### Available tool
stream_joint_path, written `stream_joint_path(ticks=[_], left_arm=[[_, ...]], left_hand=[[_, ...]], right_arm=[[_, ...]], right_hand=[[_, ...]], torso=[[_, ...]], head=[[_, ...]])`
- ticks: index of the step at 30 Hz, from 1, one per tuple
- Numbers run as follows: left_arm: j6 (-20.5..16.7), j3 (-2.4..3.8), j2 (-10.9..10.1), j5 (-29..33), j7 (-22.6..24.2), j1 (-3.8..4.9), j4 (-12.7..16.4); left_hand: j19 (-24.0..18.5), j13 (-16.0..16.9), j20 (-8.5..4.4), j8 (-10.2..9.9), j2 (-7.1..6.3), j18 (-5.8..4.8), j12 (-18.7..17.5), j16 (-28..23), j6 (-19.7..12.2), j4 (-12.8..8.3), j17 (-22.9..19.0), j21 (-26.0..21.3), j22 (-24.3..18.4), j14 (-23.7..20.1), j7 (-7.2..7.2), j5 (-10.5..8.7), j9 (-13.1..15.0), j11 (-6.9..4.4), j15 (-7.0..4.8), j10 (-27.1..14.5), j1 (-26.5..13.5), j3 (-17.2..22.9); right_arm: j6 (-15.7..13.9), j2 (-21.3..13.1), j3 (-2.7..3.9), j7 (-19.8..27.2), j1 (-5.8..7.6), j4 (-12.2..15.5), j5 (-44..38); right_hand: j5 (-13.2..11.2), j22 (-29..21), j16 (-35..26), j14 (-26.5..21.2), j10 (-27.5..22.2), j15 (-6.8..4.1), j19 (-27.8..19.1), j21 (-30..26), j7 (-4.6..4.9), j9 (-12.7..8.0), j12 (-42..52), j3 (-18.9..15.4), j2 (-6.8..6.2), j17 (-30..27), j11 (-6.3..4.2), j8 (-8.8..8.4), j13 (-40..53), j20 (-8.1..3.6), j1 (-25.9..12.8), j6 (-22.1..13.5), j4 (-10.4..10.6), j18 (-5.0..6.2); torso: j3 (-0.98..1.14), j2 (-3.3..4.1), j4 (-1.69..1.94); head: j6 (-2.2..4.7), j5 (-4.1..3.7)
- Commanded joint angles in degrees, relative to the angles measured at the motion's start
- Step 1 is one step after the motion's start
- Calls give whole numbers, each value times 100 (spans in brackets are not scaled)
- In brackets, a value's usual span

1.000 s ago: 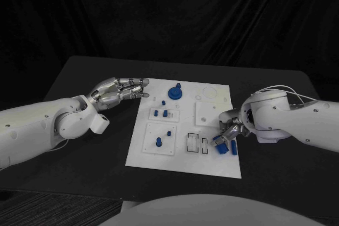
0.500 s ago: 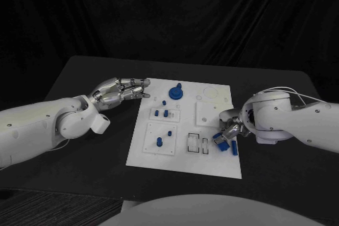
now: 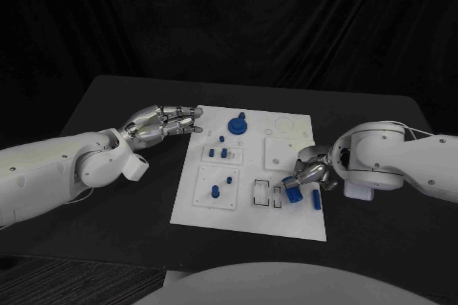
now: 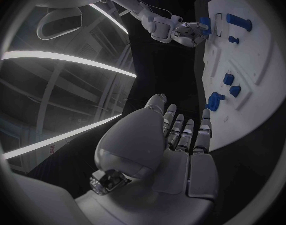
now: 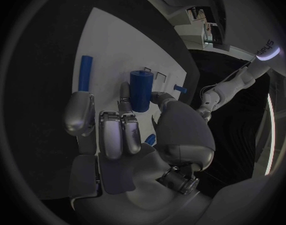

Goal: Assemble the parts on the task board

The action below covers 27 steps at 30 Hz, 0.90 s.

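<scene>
Black cloth hangs behind a black bench, and the white task board lies in the middle of it with blue parts standing in its recesses. The right hand sits over the board's right edge, fingers curled round a short blue cylinder that it pinches between thumb and fingers, held just to the right of the open rectangular slots. Beside it a blue rod lies loose on the board. The risk, as I judge it, is misalignment: the cylinder looks tilted in the grasp, though the wrist picture bends lines too much to be sure, and pressing it down askew could jam it at a slot's lip or slide the board. The curled fingers could also knock the loose rod off the edge. The left hand hovers at the board's far left corner, holding nothing, fingers extended and slightly apart, near the blue round knob.
</scene>
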Motion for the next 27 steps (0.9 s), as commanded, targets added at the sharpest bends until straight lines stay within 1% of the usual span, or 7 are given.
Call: stream_joint_path(ticks=[1, 4, 6, 14, 17, 22, 27], left_arm=[[68, 5, 17, 30, 45, -9, 5], [74, 6, 23, 30, 43, -9, -1], [78, 6, 29, 30, 41, -9, -6], [96, 6, 47, 30, 38, -9, -14], [99, 6, 51, 30, 36, -9, -17], [109, 6, 53, 30, 34, -11, -21], [125, 6, 59, 30, 29, -13, -25]], left_hand=[[27, 3, 9, 22, 15, 66, 4, 36, -2, 12, -5, 29, 1, 24, 18, 35, 4, -1, 33, 24, 61, 33], [27, 3, 9, 22, 15, 66, 4, 36, -2, 12, -5, 29, 1, 24, 18, 35, 4, -1, 33, 24, 61, 33], [27, 3, 9, 22, 15, 66, 4, 36, -2, 12, -5, 29, 1, 24, 18, 35, 4, -1, 33, 24, 61, 33], [28, 4, 10, 22, 13, 66, 8, 38, 0, 6, -4, 29, -2, 27, 19, 37, 5, 0, 36, 27, 62, 41], [28, 4, 10, 22, 13, 66, 8, 38, 0, 6, -4, 29, -2, 27, 19, 37, 5, 0, 36, 27, 62, 41], [27, 4, 11, 22, 13, 66, 8, 40, -3, 0, -4, 29, -7, 29, 21, 39, 4, 3, 40, 28, 64, 51], [27, 4, 11, 22, 13, 66, 8, 40, -3, 0, -4, 29, -7, 29, 21, 39, 4, 3, 40, 28, 64, 51]], right_arm=[[-478, 7, 1, -13, 14, 70, 1014], [-585, 52, 0, -21, 12, 119, 1181], [-611, 95, 0, -29, 7, 137, 1244], [-705, 216, -1, -51, -28, 104, 1324], [-699, 256, -1, -62, -67, 74, 1332], [-724, 337, -2, -70, -119, -10, 1331], [-702, 394, -2, -84, -156, -70, 1199]], right_hand=[[-120, 743, -14, 465, 603, -51, 36, 7, -1, 31, 20, 894, 16, 718, -34, 11, 1507, -5, -93, -18, -862, 38], [-325, 750, -21, 463, 603, -44, 41, 1, 13, 51, 20, 897, 42, 692, -23, -9, 1507, -2, -201, -69, -855, 37], [-666, 752, -26, 460, 603, -31, 39, -18, 27, 57, 20, 873, 83, 670, -8, -25, 1507, 7, -307, -101, -819, 40], [-856, 751, -31, 456, 603, -17, 34, -51, 53, 46, 20, 860, 111, 647, 12, -68, 1507, 18, -377, -173, -799, 45], [-1307, 741, -52, 446, 603, 26, 17, -109, 113, 6, 20, 773, 131, 590, 66, -154, 1507, 51, -543, -315, -690, 51], [-1418, 736, -57, 443, 603, 36, 10, -135, 122, -6, 20, 758, 148, 572, 75, -166, 1507, 63, -558, -330, -678, 57], [-1714, 728, -71, 435, 603, 54, 0, -179, 146, -41, 20, 699, 186, 529, 97, -208, 1507, 83, -631, -389, -612, 65]], torso=[[-2, 3, 4], [-4, -3, 9], [-4, -1, 11], [0, 2, 12], [1, 2, 6], [-1, -2, 7], [-1, 0, 8]], head=[[-1, -10], [-1, -23], [-1, -36], [-1, -35], [-1, -21], [-1, -20], [-1, -9]])
